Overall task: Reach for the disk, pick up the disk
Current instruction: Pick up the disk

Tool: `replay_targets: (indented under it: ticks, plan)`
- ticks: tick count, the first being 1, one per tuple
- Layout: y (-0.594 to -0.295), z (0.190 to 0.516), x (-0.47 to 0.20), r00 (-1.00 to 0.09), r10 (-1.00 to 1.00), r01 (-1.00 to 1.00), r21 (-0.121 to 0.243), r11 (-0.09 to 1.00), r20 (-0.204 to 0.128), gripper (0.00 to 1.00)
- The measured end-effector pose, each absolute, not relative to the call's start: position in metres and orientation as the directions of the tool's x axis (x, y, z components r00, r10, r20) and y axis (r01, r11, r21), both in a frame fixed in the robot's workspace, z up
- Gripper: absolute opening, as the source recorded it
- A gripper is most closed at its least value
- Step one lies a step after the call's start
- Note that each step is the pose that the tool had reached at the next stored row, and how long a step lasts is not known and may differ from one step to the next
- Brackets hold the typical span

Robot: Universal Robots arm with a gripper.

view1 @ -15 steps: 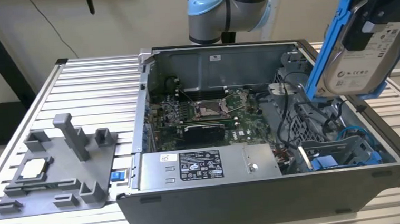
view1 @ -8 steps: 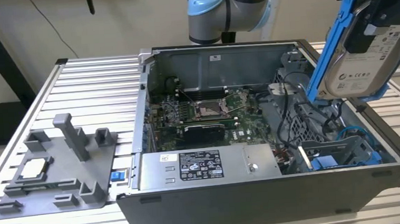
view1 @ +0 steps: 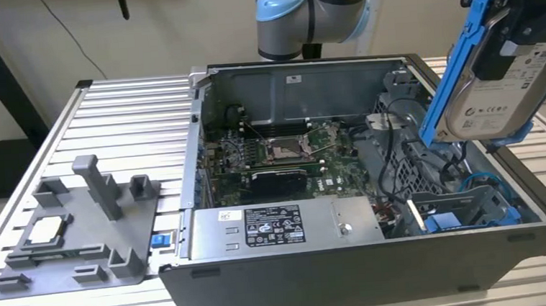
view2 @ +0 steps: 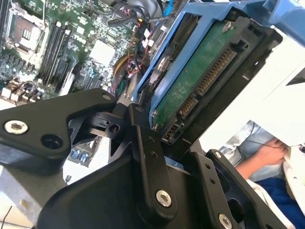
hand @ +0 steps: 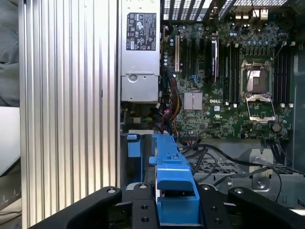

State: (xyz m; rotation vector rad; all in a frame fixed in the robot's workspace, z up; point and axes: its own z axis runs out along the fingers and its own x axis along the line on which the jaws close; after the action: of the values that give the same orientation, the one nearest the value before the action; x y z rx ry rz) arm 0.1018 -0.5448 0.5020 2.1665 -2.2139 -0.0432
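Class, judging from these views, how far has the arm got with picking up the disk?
Reaching looks done: the gripper is shut on the disk. Picking up is in hand or finished: in the exterior view the disk hangs tilted in its blue bracket, clear above the open case. Nothing of the task visibly remains.

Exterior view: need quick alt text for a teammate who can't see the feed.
The gripper holds the disk, in its blue bracket, tilted in the air above the open computer case at the exterior view's right. Inside the case lie a motherboard and a silver power supply; a grey fixture sits on the table.
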Motion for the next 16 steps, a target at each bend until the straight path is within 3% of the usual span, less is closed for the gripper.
replay_targets:
  ticks: [16]
  plan:
    - [-0.5542,0.4983,0.1018,-0.021,-1.0,-0.998,0.051,0.022,0.012,0.0]
